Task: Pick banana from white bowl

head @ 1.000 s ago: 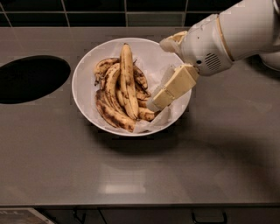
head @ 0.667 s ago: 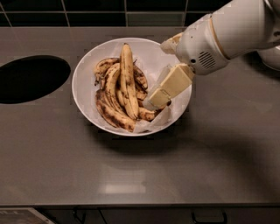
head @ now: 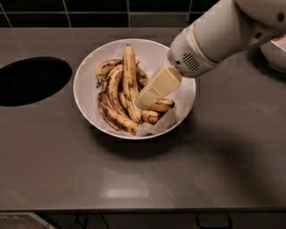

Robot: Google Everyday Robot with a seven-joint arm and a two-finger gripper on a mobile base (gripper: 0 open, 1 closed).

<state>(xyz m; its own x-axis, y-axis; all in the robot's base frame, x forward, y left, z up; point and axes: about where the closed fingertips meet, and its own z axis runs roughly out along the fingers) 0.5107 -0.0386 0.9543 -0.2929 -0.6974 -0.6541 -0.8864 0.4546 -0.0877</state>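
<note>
**Desk:** What do we have at the hand?

**Photo:** One cream-coloured hand [head: 144,101] on one white arm [head: 223,36] that slants in from the upper right, angled down into the white bowl [head: 87,76]. Its tip hangs low over the right half of the fruit. We cannot tell whether it is set wide or narrow.

**Desk:** And the banana?

**Photo:** The banana [head: 129,76] is the longest one, nearly straight, yellow with brown edges. It lies along the middle of the bowl, one tip toward the tiled wall and the other toward us. It sits just left of the hand's tip, its nearer half alongside it. We cannot tell whether they touch.

**Desk:** Counts?

**Photo:** We count one long banana and at least five shorter bananas [head: 111,114], all darker. The curved ones lie to its left and the stubby ones under and right of the hand. They overlap, so we hold that figure loosely. One crumpled paper liner [head: 157,127] shows at the bowl's near right edge. The one bowl stands on the grey bench [head: 201,170].

**Desk:** Farther out?

**Photo:** One dark round opening [head: 31,80] in the bench sits just beside the bowl's left rim. A second white dish [head: 275,53] is cut off by the right edge, beyond the arm. Dark tiles [head: 89,13] run along the back.
</note>
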